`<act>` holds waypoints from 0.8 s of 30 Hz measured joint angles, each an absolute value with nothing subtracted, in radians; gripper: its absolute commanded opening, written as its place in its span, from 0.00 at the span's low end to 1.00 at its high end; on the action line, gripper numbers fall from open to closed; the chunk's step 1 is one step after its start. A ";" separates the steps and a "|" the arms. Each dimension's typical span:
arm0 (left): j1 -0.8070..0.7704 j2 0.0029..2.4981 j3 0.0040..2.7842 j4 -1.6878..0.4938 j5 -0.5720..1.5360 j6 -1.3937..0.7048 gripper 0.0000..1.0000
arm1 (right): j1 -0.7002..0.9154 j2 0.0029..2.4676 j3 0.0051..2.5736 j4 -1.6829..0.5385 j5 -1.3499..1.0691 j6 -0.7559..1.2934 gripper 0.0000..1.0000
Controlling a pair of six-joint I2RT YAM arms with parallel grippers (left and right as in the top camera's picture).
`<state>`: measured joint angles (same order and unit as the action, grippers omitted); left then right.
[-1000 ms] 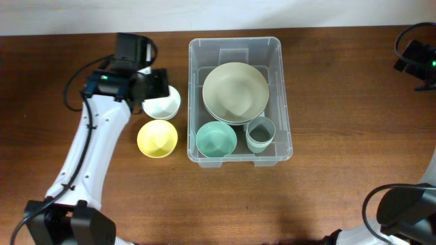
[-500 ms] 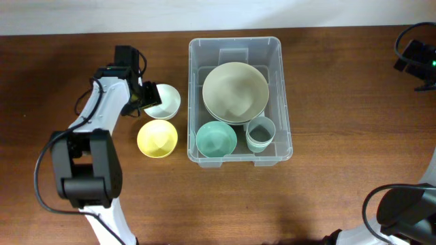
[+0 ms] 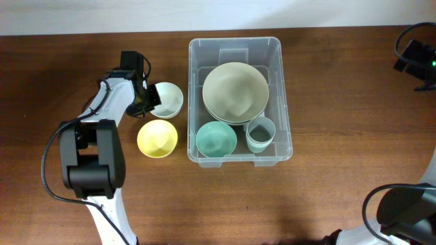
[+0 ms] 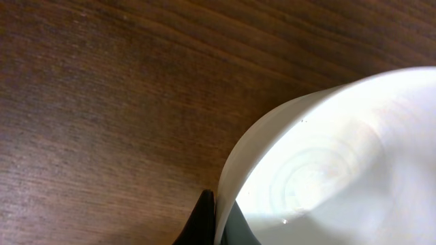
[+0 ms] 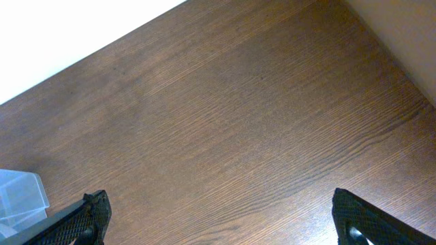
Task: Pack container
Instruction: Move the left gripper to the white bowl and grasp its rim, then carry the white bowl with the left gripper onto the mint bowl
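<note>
The left gripper [image 4: 219, 219], open a second ago, has clamped onto the rim of the white bowl [image 3: 167, 99] on the side away from the container [image 3: 235, 42]. That bowl, just left of the container, looks ready to lift in, and the yellow bowl [image 3: 157, 138] beside it is also outside. The container sits mid-table [image 3: 340, 170], mouth up, its long axis running from the robot's side to the far edge, while the right gripper [image 5: 228, 224], far to its right, hangs wide open and empty.
</note>
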<state>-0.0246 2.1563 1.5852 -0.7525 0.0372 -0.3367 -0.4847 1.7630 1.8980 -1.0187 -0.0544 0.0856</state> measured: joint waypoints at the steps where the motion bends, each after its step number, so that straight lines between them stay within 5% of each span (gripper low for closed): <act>1: -0.020 2.156 1.586 -0.751 0.043 -0.337 0.01 | -0.485 1.763 1.898 -1.019 -0.054 0.085 0.99; 11: 0.070 2.120 1.834 -1.016 0.047 -0.289 0.01 | -0.485 1.763 1.898 -1.019 -0.054 0.085 0.99; 24: -0.191 1.864 1.876 -1.238 0.215 -0.154 0.01 | -0.485 1.763 1.898 -1.019 -0.054 0.085 0.99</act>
<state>-0.1905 1.8645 1.8759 -1.2385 0.2146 -0.1543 -0.4847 1.7630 1.8980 -1.0191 -0.0544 0.0849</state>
